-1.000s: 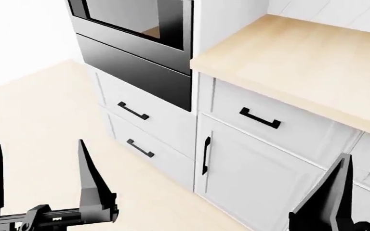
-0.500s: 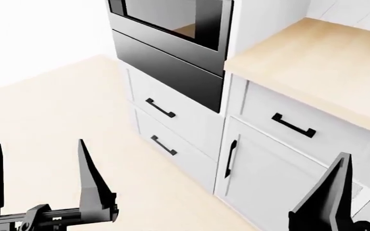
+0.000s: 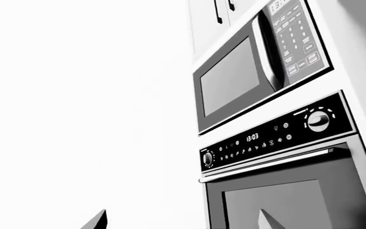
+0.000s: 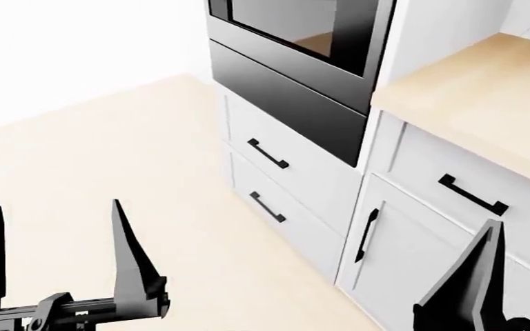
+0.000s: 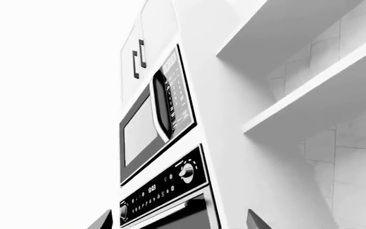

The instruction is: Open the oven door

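The oven door (image 4: 375,41) is glossy black with a glass window; only its lower part shows at the top of the head view. The left wrist view shows the oven door (image 3: 291,195) under its long steel bar handle (image 3: 272,161). In the right wrist view the oven door (image 5: 179,218) and handle (image 5: 167,211) appear small and low. My left gripper (image 4: 58,241) stands open and empty at the lower left, far from the oven. My right gripper (image 4: 518,276) is open and empty at the lower right, in front of the white cabinets.
A plain black panel (image 4: 283,103) sits under the door, above two white drawers (image 4: 288,162) with black handles. A wooden countertop (image 4: 477,103) and cabinet door (image 4: 403,255) lie to the right. A control panel (image 3: 272,137) and microwave (image 3: 247,71) sit above the oven. Light floor (image 4: 136,158) spreads left.
In the head view the oven and cabinets have slid to the right of the picture. Both grippers hold the same place in the view and stay open.
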Motion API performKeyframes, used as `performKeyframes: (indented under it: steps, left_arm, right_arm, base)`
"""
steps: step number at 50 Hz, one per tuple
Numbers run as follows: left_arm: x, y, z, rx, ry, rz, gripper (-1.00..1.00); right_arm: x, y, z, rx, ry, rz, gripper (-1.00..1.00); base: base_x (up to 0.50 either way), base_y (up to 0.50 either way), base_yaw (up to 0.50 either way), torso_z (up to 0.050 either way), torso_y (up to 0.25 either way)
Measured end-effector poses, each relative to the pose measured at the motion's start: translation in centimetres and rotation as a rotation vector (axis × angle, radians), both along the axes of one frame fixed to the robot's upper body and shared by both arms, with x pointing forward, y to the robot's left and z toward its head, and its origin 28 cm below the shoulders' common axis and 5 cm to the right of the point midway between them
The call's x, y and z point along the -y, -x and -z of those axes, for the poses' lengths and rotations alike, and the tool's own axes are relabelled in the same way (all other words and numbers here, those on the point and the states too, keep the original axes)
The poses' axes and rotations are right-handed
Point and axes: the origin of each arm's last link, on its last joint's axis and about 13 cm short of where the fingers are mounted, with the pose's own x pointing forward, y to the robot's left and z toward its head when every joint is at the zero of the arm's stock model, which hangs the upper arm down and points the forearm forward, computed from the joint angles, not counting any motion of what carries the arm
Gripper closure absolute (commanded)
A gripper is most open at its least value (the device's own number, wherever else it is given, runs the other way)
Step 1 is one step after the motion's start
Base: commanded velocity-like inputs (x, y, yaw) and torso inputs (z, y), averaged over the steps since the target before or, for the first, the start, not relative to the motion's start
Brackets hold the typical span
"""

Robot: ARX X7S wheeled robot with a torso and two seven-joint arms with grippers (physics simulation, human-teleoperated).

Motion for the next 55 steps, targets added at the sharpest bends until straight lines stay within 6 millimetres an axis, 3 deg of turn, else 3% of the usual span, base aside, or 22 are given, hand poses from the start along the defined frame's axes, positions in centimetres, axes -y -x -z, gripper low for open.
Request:
performKeyframes:
  steps: [10,55]
  left_arm:
    - [0.0,-0.03,0.01,0.0,0.0,-0.001,-1.0]
    - [-0.01,-0.14,0.05,-0.001,-0.001,-0.001,-1.0]
  right_arm:
    - [0.01,-0.01,0.01,0.0,0.0,0.001,-1.0]
    - [0.0,0.09,-0.05,-0.002,-0.007,-0.013,-1.0]
  base:
    - [0.0,0.0,0.38,0.0,0.0]
    - [0.04,0.08,0.0,0.0,0.0]
